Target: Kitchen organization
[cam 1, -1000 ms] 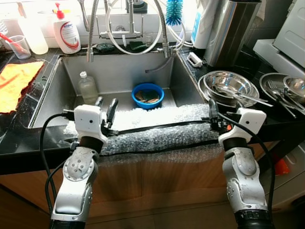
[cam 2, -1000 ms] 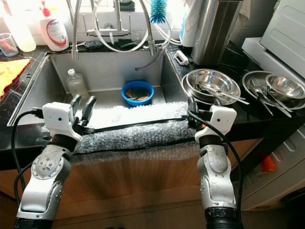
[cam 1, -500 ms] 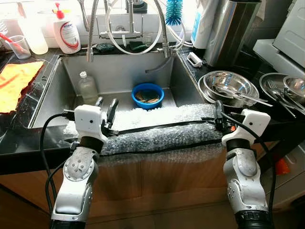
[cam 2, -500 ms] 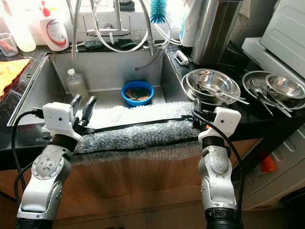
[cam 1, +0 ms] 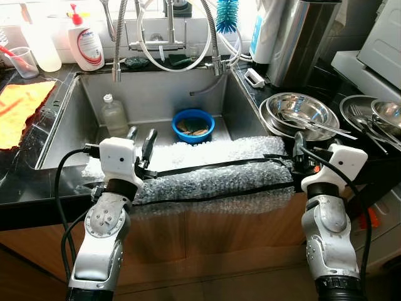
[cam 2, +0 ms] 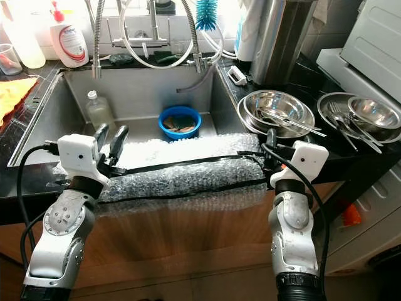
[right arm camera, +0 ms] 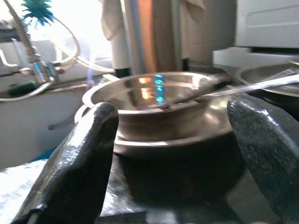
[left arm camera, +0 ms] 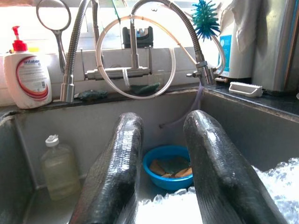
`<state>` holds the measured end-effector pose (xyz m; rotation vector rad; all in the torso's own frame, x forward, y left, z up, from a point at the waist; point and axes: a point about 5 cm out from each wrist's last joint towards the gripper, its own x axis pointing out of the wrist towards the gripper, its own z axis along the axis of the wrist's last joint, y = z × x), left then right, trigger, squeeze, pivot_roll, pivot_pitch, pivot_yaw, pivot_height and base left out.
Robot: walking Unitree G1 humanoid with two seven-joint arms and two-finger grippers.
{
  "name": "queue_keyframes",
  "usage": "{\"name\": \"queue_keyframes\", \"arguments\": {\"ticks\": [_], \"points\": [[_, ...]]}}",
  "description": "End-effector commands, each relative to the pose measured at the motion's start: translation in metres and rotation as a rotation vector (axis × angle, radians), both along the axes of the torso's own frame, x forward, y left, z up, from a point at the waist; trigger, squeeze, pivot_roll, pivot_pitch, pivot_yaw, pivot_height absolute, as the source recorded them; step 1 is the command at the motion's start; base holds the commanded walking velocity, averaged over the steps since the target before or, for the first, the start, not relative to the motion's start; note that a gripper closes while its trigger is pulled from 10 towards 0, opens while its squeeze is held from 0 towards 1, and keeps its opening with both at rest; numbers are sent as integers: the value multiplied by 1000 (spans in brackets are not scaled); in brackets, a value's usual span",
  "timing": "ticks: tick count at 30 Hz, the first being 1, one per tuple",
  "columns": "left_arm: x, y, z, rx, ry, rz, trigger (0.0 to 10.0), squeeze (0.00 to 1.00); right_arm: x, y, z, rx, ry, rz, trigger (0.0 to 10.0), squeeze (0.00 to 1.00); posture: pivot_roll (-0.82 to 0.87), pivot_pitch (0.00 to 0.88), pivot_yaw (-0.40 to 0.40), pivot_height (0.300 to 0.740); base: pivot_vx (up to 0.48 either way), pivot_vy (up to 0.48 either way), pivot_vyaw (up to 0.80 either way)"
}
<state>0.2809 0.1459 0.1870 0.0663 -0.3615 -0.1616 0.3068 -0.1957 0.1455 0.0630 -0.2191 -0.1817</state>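
one blue bowl [cam 1: 193,125], perhaps four steel bowls [cam 1: 299,111], at least three bottles [cam 1: 114,115]

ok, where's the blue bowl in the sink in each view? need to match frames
Left eye view: blue bowl on the sink floor, centre, beyond the bubble wrap.
Right eye view: same place.
Left wrist view: between the left gripper's fingers, low in the sink.
Right wrist view: I cannot make it out.
Shared landmark: the teal bottle brush above the faucet.
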Motion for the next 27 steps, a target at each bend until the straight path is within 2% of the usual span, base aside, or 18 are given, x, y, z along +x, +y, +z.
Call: {"name": "queue_keyframes", "arguments": {"ticks": [1, 4, 19, 21, 27], "points": [[1, -1, 0, 15, -1, 0, 10000, 0, 3, 2, 0, 9, -3, 14, 10000, 0, -25, 11, -17, 740, 0, 0, 0], [1, 0, -1, 14, -1, 5, 10000, 0, 5, 5, 1, 6, -3, 45, 10000, 0, -24, 15, -18, 740, 0, 0, 0], [1, 0, -2, 13, -1, 8, 10000, 0, 7, 4, 3, 2, -13, 47, 10000, 0, -26, 17, -19, 740, 0, 0, 0], [1, 0, -2, 13, 0, 6, 10000, 0, 9, -4, 6, -6, -23, 3, 10000, 0, -25, 17, -17, 740, 0, 0, 0], [1, 0, -1, 13, -2, 7, 10000, 0, 10, -9, 10, -26, -39, -26, 10000, 0, -26, 17, -16, 740, 0, 0, 0]]}}
